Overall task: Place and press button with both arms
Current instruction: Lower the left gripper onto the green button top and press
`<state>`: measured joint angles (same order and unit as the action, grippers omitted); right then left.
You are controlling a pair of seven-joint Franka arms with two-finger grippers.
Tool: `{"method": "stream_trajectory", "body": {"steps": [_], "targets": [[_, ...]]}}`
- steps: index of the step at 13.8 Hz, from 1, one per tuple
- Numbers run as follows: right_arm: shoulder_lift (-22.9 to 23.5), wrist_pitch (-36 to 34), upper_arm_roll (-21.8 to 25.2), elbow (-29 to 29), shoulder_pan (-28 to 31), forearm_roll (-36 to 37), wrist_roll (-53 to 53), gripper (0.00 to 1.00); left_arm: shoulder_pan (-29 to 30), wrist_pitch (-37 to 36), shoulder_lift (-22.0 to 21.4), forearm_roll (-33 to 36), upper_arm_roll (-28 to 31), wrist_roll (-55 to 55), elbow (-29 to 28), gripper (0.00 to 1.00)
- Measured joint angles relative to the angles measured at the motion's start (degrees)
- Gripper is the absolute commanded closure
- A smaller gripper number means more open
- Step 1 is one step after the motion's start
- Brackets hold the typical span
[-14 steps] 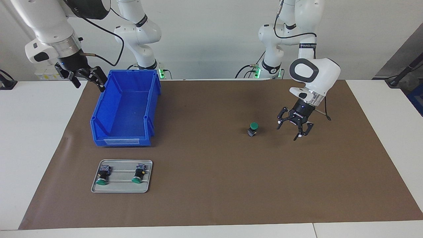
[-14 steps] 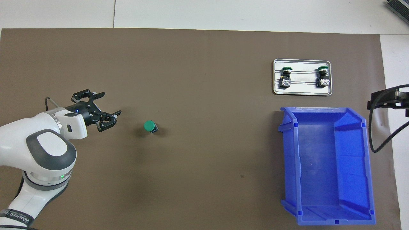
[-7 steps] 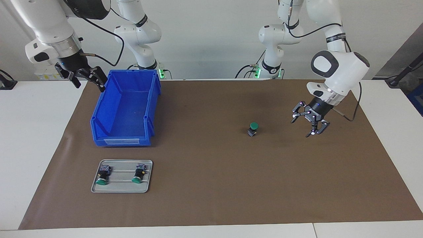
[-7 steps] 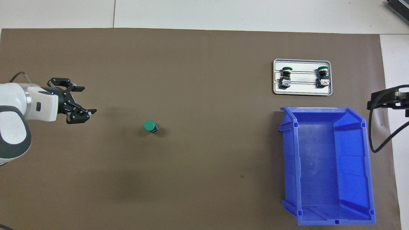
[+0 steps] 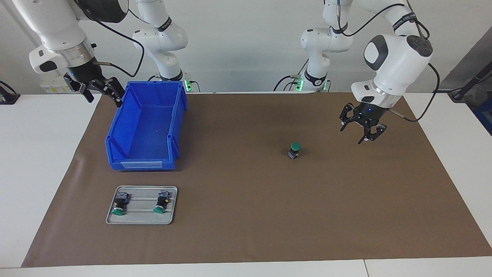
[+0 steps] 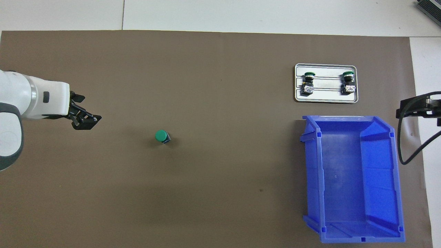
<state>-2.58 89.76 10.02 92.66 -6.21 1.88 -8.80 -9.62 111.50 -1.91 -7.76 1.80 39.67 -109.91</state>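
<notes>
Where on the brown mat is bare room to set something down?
Free: the wide stretch between the standing button and the blue bin, and the mat's edge farthest from the robots. Crowded: the bin and the tray with two buttons sit close together.

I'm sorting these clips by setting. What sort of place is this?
Most likely a robotics lab or test bench: two white arms mounted at a table covered by a brown mat, with staged parts on it, namely a blue bin, a grey tray of push-buttons, and one green button standing alone.
</notes>
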Motion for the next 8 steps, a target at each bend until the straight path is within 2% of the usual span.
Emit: {"method": "stream_trajectory", "body": {"steps": [3,8], "targets": [[0.00,0.00,0.00,0.00,0.01,0.00,0.00,0.00,-4.81,-3.00,-1.10,2.55,-0.50,-16.30,0.02,1.00],[0.00,0.00,0.00,0.02,0.02,0.00,0.00,0.00,-12.34,-2.54,-0.76,5.32,-0.90,-30.50,-1.71,1.00]]}}
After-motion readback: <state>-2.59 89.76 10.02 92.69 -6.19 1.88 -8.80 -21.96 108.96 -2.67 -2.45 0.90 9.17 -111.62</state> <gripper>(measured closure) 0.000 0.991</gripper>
